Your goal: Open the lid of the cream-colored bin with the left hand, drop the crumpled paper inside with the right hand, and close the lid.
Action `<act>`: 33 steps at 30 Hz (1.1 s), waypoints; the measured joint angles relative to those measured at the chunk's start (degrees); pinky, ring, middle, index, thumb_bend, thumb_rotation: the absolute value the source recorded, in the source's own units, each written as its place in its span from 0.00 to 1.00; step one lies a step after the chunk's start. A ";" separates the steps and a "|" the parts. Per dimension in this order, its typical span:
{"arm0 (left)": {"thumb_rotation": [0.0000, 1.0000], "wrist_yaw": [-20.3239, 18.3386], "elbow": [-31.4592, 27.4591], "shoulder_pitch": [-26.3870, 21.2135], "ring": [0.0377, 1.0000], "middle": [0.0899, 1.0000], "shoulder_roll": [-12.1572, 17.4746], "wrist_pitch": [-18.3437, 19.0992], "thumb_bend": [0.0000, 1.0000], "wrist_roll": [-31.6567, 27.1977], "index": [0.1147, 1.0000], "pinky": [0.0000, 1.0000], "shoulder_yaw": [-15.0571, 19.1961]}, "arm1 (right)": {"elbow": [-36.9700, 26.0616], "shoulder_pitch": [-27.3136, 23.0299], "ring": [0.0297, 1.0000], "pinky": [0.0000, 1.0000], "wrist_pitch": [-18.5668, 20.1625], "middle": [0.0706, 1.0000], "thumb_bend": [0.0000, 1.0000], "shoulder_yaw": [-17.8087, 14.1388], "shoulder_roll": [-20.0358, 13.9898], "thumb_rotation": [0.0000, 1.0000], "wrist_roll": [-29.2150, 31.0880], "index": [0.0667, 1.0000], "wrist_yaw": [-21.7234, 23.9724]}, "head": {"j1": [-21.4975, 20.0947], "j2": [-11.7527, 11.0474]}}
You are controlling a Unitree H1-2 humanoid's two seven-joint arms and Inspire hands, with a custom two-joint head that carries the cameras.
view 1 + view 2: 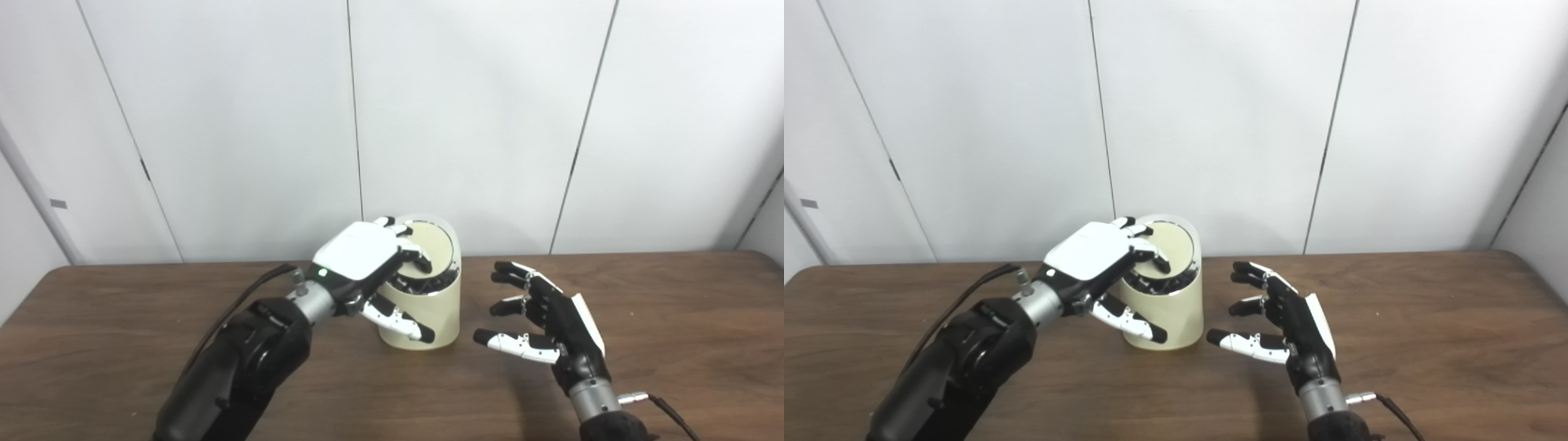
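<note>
R hand (551,318) near me, fingers spread, holding nothing, just beside the bin (422,312) on the tabletop (674,343); no crumpled paper visible, so I reckon it's prob already dropped. L hand (361,257) curled over the lid (432,245), which is tilted, gap showing. Closing left, imo.

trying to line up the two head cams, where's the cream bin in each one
Left eye view: the bin stands just right of centre, on the table's far half.
Right eye view: the bin sits at centre.
Shared landmark: the left hand over its tilted lid, fingers on it.
</note>
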 measured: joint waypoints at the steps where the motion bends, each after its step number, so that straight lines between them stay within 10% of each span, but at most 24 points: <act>1: 0.47 0.66 0.00 0.39 0.91 0.73 -0.14 -0.46 0.86 -0.48 0.71 0.94 0.42 | 0.00 0.00 0.53 0.60 0.00 0.73 0.72 0.00 0.00 0.08 -0.05 0.72 -0.04 | 0.00 0.00; 13: 0.35 7.83 0.62 5.74 0.88 0.92 -5.08 -1.55 0.80 -14.51 0.90 0.72 11.27 | 0.00 0.00 0.52 0.56 0.08 0.74 0.71 0.07 0.06 0.06 0.09 0.72 -0.03 | 0.52 -0.17; 33: 0.40 16.95 2.40 18.94 0.95 0.96 -11.53 -3.37 0.79 -36.09 1.00 0.87 22.56 | 0.52 0.00 0.51 0.49 -0.04 0.75 0.71 0.04 -0.40 0.07 0.79 0.73 0.45 | 1.49 -0.62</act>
